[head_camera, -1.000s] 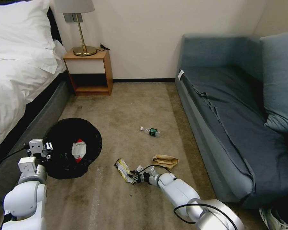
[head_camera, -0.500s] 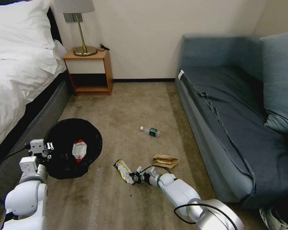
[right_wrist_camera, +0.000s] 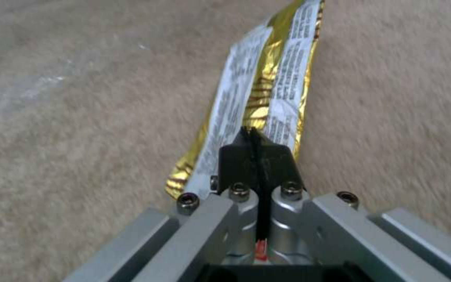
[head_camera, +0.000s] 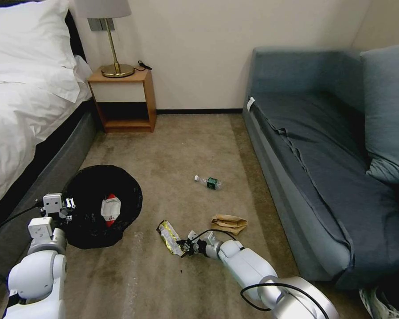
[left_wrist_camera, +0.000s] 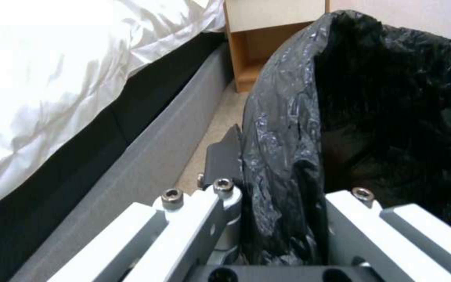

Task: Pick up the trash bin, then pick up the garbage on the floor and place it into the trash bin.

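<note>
1. While your right gripper (head_camera: 185,248) was over the gold bar wrapper (head_camera: 169,237), its pads (right_wrist_camera: 254,156) were pressed together low over the carpet (head_camera: 186,141).
2. Your left gripper (head_camera: 68,204) clamped the rim of the trash bin (head_camera: 103,206), black liner between its fingers (left_wrist_camera: 225,156); a red-and-white packet (head_camera: 110,208) lay inside.
3. Beyond the wrapper, you had the brown paper bag (head_camera: 228,223) and bottle (head_camera: 209,181) on the carpet.
4. The bed (head_camera: 26,110) flanked your left, the sofa (head_camera: 323,159) your right, the nightstand (head_camera: 123,99) against the wall.
</note>
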{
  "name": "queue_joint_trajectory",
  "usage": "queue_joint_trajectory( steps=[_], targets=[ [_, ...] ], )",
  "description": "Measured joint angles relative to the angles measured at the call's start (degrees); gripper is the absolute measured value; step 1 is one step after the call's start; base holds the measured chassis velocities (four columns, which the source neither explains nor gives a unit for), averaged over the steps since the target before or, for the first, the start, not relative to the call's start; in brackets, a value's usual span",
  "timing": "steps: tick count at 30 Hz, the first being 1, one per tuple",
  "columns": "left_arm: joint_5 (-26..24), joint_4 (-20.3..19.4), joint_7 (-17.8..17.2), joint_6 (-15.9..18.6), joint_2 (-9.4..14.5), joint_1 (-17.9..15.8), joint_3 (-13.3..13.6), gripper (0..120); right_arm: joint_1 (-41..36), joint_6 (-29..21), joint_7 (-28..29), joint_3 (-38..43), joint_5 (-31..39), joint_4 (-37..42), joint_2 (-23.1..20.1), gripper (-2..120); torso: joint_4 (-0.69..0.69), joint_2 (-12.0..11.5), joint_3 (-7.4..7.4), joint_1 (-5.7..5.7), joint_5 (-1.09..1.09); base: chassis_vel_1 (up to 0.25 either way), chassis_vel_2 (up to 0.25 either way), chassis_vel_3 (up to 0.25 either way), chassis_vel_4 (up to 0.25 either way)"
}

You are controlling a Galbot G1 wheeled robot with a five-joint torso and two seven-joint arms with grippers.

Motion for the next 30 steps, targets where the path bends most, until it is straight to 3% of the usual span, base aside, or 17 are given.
queue_joint_trajectory(
  steps=[23, 28, 30],
  targets=[
    [-0.2, 1.5, -0.3, 0.5, 0.8, -2.0, 0.6, 5, -0.8, 0.2, -0.5, -0.7, 0.9, 3.7, -2.3, 1, -0.01, 0.0, 0.0, 0.0, 0.0, 0.0, 0.0, 0.0, 0.0],
    [-0.1, 1.9, -0.3, 0.5, 0.7, -2.2, 0.7, 5, -0.8, 0.2, -0.2, -0.9, 0.4, 3.2, -1.8, 17, 0.0, 0.0, 0.0, 0.0, 0.0, 0.0, 0.0, 0.0, 0.0],
    [-0.1, 2.1, -0.3, 0.5, 0.7, -2.4, 0.7, 5, -0.8, 0.2, 0.0, -1.0, 0.3, 2.9, -1.6, 28, 0.0, 0.0, -0.01, 0.0, 0.0, 0.0, 0.0, 0.0, 0.0]
  ],
)
